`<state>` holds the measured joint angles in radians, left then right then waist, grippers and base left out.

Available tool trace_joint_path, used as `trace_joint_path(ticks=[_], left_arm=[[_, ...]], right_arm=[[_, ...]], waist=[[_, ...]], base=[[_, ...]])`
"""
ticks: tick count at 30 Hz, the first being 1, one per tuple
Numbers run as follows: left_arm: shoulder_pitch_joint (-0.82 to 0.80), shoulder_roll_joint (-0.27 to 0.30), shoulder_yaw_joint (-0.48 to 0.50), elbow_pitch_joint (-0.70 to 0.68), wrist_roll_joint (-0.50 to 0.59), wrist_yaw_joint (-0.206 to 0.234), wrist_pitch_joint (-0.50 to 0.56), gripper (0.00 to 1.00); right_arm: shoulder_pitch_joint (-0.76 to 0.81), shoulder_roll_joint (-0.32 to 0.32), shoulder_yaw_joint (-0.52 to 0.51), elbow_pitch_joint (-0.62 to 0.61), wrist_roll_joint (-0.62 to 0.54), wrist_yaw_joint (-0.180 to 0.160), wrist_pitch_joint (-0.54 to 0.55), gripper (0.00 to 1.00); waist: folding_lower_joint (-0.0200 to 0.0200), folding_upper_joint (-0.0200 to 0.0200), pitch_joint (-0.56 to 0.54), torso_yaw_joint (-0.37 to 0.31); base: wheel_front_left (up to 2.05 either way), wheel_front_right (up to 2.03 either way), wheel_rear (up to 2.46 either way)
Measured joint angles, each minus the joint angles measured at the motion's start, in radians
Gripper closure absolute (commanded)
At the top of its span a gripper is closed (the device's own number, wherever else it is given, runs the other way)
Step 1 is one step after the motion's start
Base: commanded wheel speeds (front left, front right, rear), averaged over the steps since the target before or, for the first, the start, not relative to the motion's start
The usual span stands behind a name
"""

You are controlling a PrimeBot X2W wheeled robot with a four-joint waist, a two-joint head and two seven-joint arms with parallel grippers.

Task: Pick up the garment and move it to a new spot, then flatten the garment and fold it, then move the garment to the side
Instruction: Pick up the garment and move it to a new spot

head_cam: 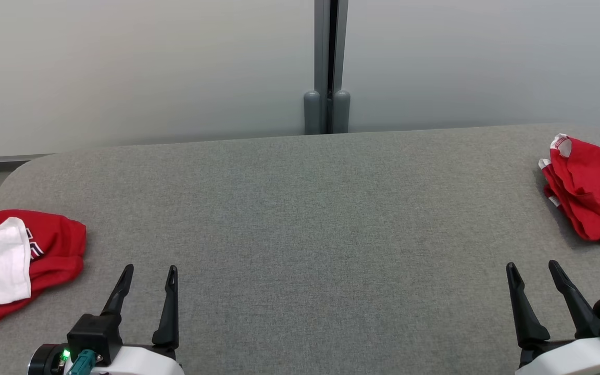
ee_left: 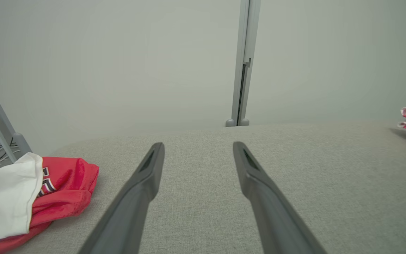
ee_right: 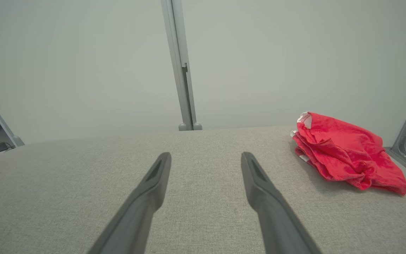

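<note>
1. The garment [head_cam: 52, 245] lies crumpled on the grey padded surface [head_cam: 300, 208], to the left of the left gripper, near it but not touching. It is red, with a white sleeve folded over it, and a small part of black lettering with a white edge shows beside the sleeve.
2. The left gripper [head_cam: 151, 267] has its two fingers spread wide and holds nothing; only the grey surface is seen between them.
3. Ahead of the two grippers, between them, a grey post [head_cam: 327, 62] stands behind the far edge of the surface.
4. The right gripper [head_cam: 532, 263] is also spread wide, with nothing in its grasp.
5. A red cloth lump [head_cam: 591, 192] with some white trim lies ahead of the right gripper and to its right, apart from its fingers.
</note>
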<state>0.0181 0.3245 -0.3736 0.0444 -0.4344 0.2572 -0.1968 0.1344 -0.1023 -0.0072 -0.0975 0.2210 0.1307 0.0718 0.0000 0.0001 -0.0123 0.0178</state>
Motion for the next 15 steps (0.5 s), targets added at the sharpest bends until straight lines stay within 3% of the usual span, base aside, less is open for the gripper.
trace_joint_path(ticks=[15], left_arm=[[-0.019,-0.001,0.0,0.001,-0.015,0.0,0.002,0.0]], right_arm=[[0.012,0.012,-0.02,-0.011,0.0,0.0,0.0,0.0]], waist=[[0.0,0.0,0.006,0.06]], base=[[0.0,0.0,0.0]])
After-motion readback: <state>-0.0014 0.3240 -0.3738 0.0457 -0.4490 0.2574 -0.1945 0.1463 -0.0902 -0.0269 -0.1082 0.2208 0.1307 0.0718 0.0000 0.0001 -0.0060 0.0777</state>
